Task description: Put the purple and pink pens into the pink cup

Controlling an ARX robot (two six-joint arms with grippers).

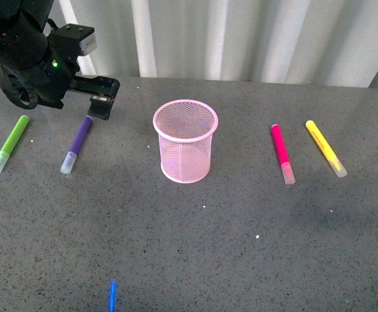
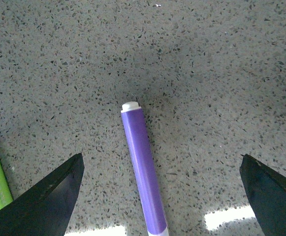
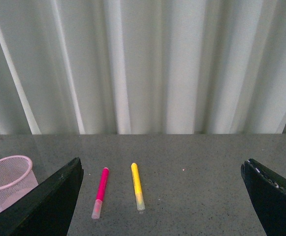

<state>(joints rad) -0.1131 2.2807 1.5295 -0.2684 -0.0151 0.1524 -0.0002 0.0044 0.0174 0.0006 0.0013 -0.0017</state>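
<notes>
Left jaws spread wide above purple pen [image 2: 143,172], which lies flat on tabletop [image 2: 206,73], roughly centred between them, touching neither. Right jaws also wide, empty.

Soft daylight is glowing through the curtain [image 1: 241,39] up top. Glare is shining on the table [image 2: 206,73] by my left fingers [image 2: 39,206].

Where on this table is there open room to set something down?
The near table in front of everything is bare. Wide gaps too between purple pen and pink cup, and cup and pink pen. Crowded: far left, where the left gripper hovers over the purple pen beside the green marker; pink pen and yellow marker lie close.
</notes>
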